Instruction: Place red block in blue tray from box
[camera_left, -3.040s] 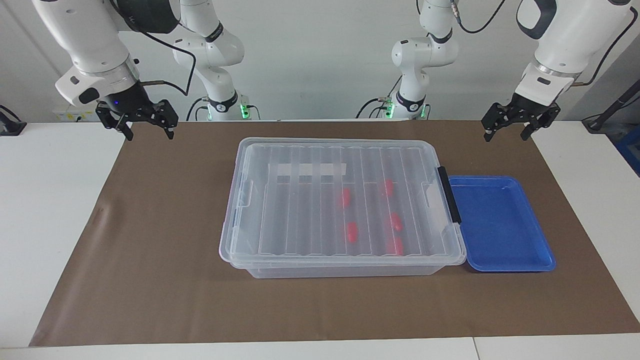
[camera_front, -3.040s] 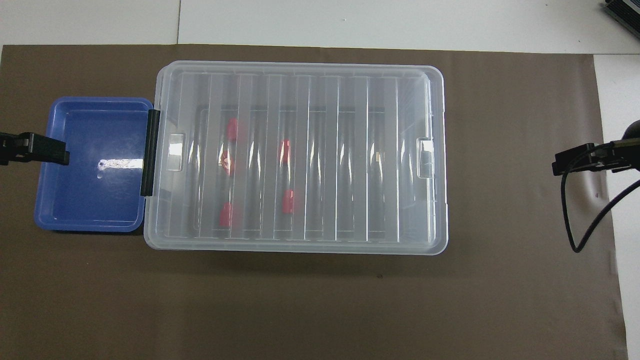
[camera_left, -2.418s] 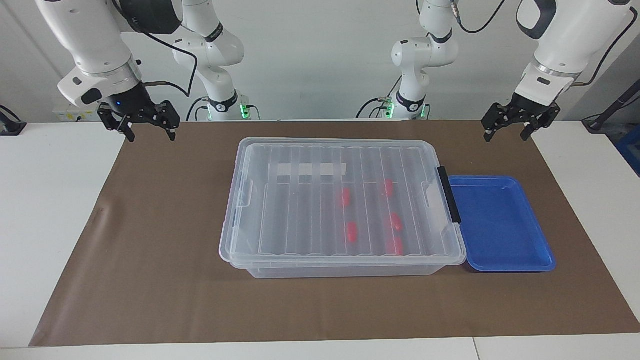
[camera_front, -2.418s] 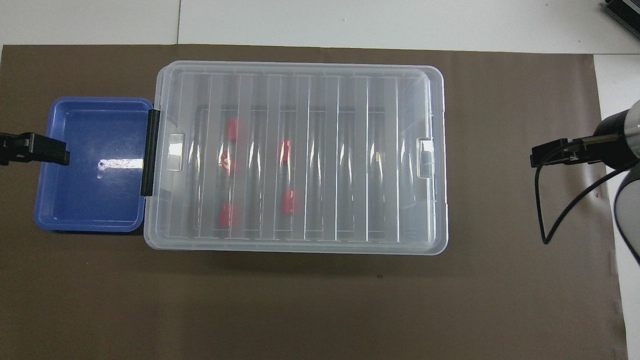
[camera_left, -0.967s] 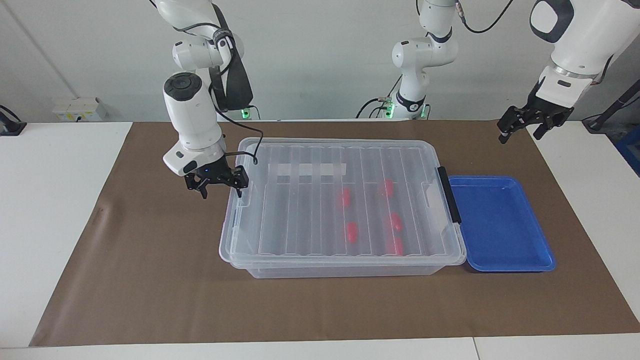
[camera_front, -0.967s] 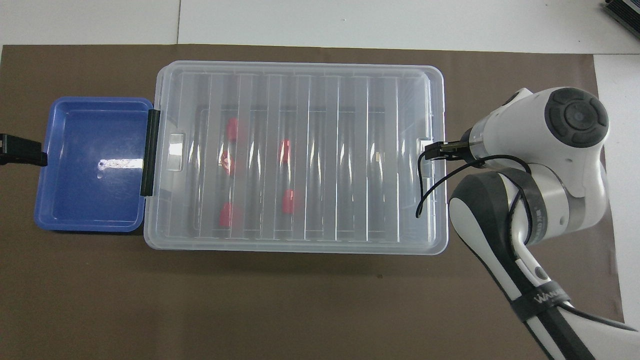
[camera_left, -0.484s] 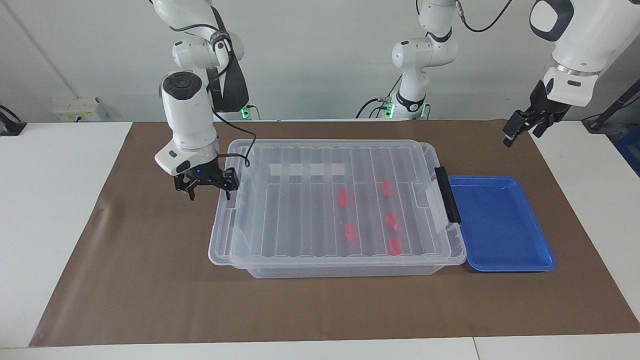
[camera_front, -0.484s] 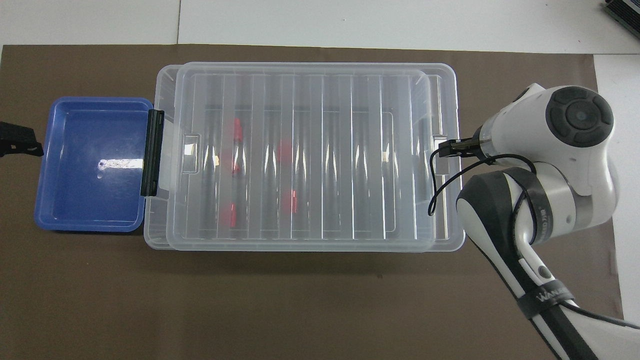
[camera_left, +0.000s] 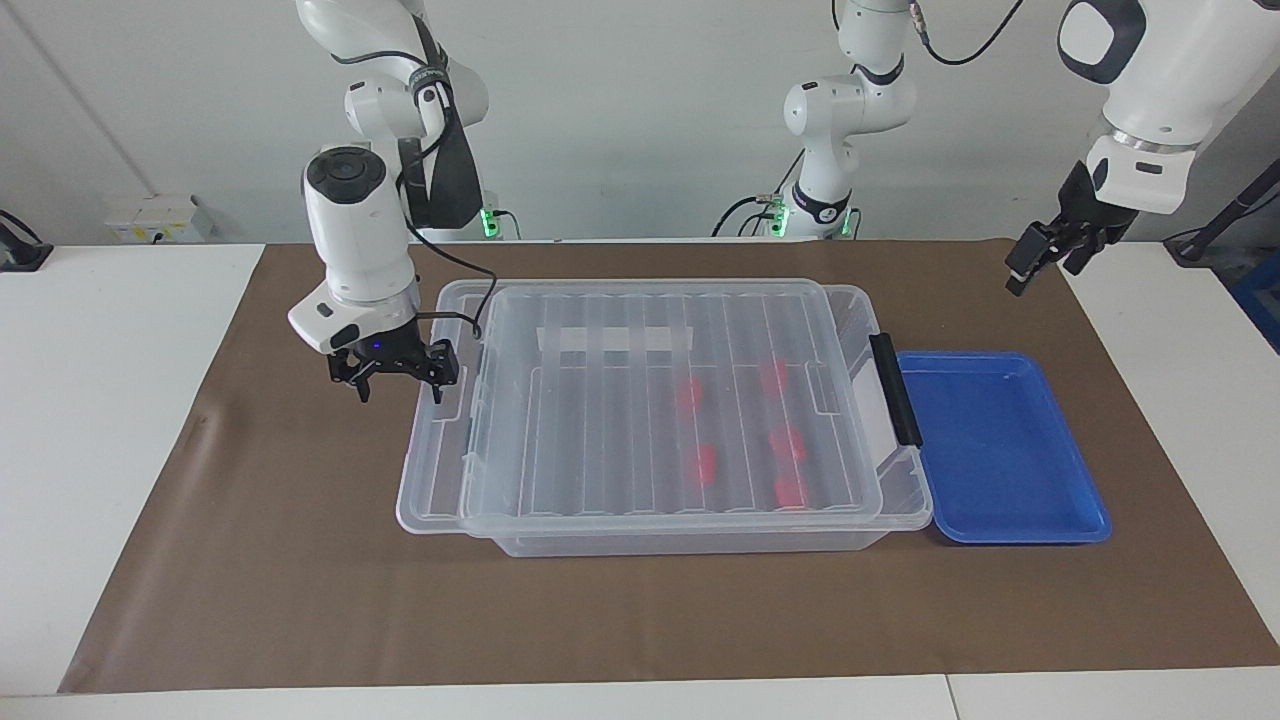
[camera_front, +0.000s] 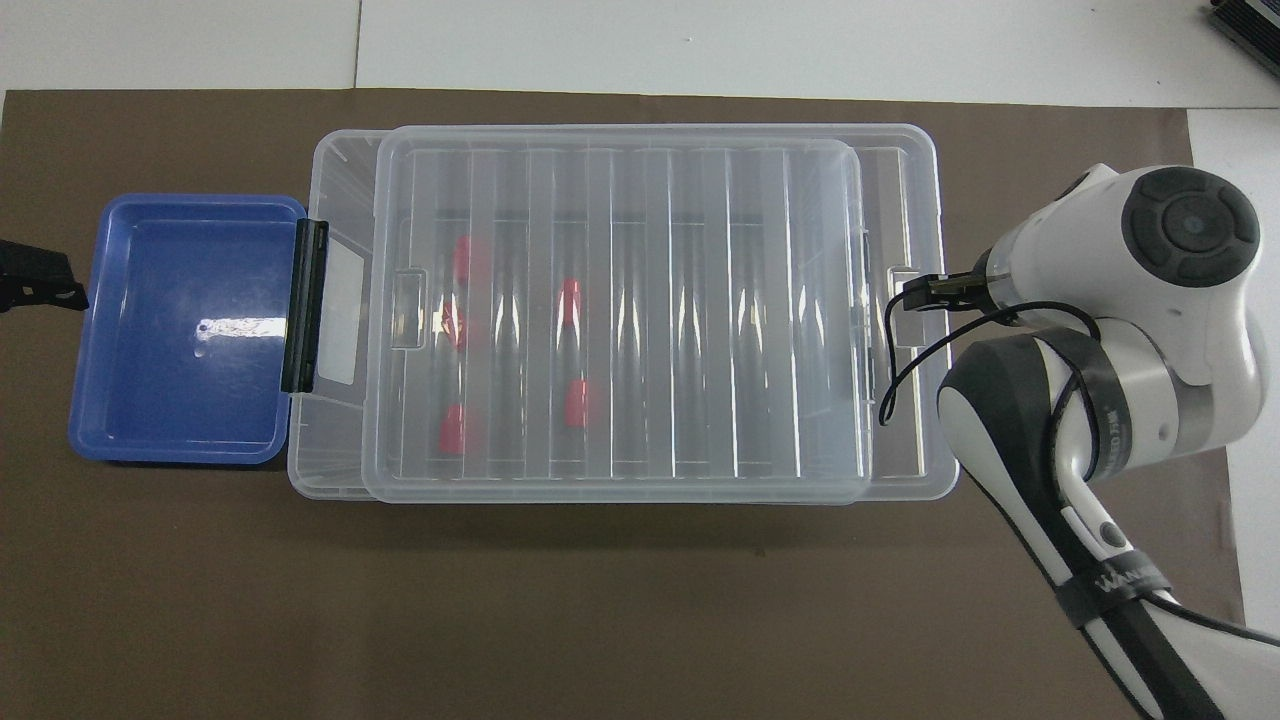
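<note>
The clear box (camera_left: 690, 543) stands mid-table, with several red blocks (camera_left: 706, 462) lying inside it. Its ribbed clear lid (camera_left: 432, 490) is slid partway off toward the right arm's end. My right gripper (camera_left: 396, 378) is open, one finger hooked at the lid's end edge; it also shows in the overhead view (camera_front: 925, 291). The blue tray (camera_left: 1000, 450) lies empty against the box's black clip handle (camera_left: 897, 390). My left gripper (camera_left: 1040, 262) waits high by the tray's outer end. The blocks (camera_front: 569, 300), box (camera_front: 330, 455), lid (camera_front: 922, 455) and tray (camera_front: 180, 420) also show from overhead.
A brown mat (camera_left: 300, 560) covers the table under everything. My right arm's cable (camera_front: 900, 370) hangs over the lid's end. My left gripper's tip (camera_front: 35, 285) shows at the tray's outer end.
My right gripper came down from above the mat's side to the lid's end and has dragged the lid toward the right arm's end. My left gripper has turned and shifted slightly.
</note>
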